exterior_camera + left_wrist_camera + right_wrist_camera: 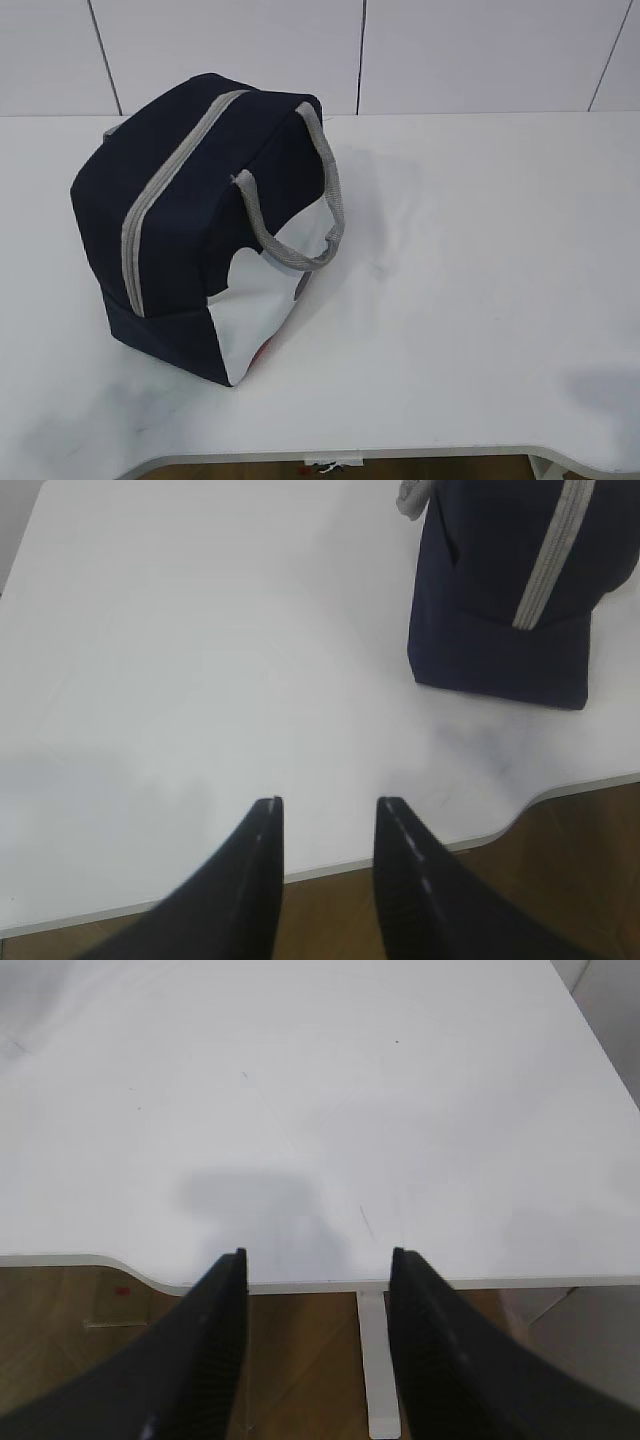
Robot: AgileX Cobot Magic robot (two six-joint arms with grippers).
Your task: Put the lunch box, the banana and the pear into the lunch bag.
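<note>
Exterior view: a boxy navy-blue lunch bag (190, 215) sits on the left half of a white table (480, 300), turned at an angle to the camera. A grey zipper (170, 195) runs the length of its top and down the near end, and it looks closed. A grey webbing handle (300, 200) loops over the right side, in front of a white side panel (262, 300). A small red patch shows at the bottom edge of that panel. The right half of the table is bare white. Behind the table stands a wall of pale panels (230, 50). Neither arm shows in this view. The lunch box, banana and pear cannot be seen in any view.

Left wrist view: the left gripper (328, 810) hangs over the near edge of the table, its two dark fingers (255, 880) parted with a clear gap and nothing between them. The lunch bag sits well apart at the upper right, its end face and zipper strip toward the camera. Brown wood floor (560, 880) shows below the table edge.

Right wrist view: the right gripper (318, 1260) also hovers above the table's near edge, its fingers (210, 1360) spread wider and holding nothing. A soft grey shadow lies on the white surface just ahead of them. A white table leg (378, 1370) and wood floor show below.
</note>
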